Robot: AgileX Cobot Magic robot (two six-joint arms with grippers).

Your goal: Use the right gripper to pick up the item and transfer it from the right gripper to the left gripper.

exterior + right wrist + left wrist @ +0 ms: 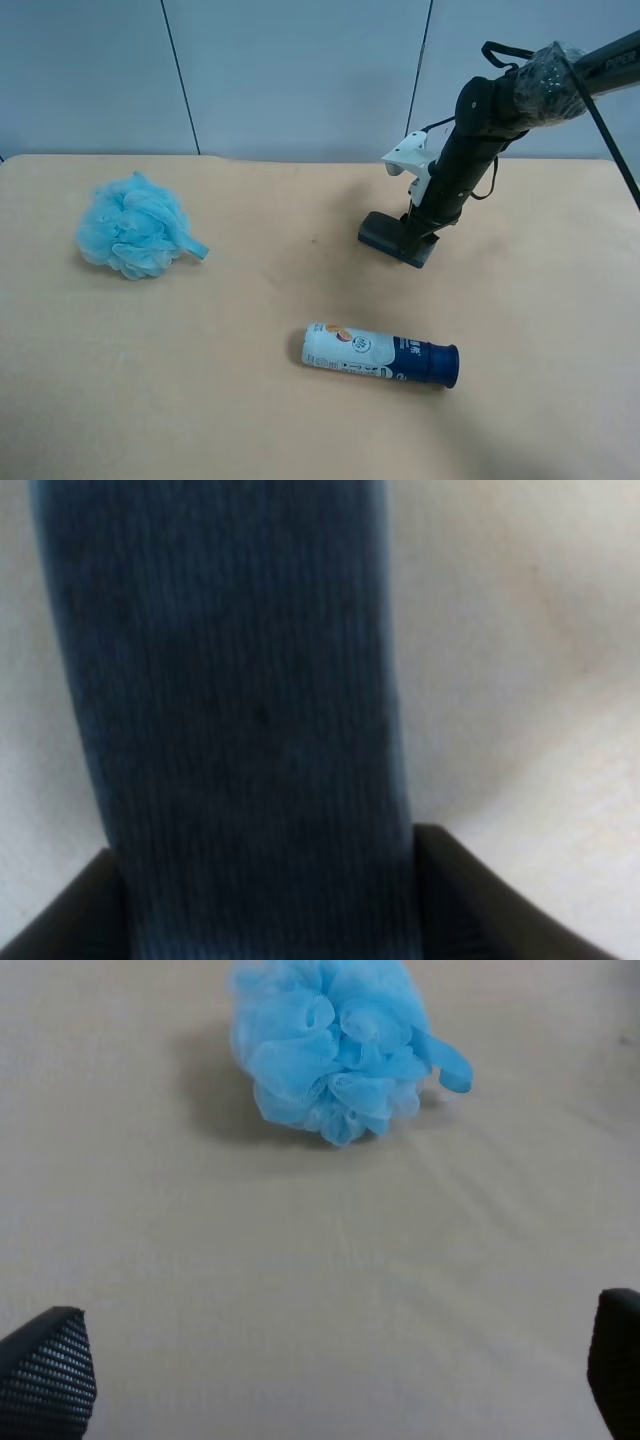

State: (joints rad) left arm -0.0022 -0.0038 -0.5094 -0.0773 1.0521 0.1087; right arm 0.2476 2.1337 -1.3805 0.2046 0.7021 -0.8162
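Note:
The item (386, 235) is a dark block lying on the tan table (250, 400), right of centre toward the back. The right gripper (420, 238), on the plastic-wrapped black arm, reaches down onto the item's right end. In the right wrist view the item (240, 700) fills the frame as a dark blue-grey ribbed face, with the right gripper (265, 905) around it and a black jaw tight against each side. The left gripper (330, 1380) is open and empty; only its two fingertips (50, 1375) show, high over bare table. It is out of the exterior high view.
A fluffy light-blue bath pouf (135, 225) sits at the exterior high view's left; it also shows in the left wrist view (335, 1045), ahead of the left gripper. A white-and-navy bottle (380, 354) lies on its side in front of the item.

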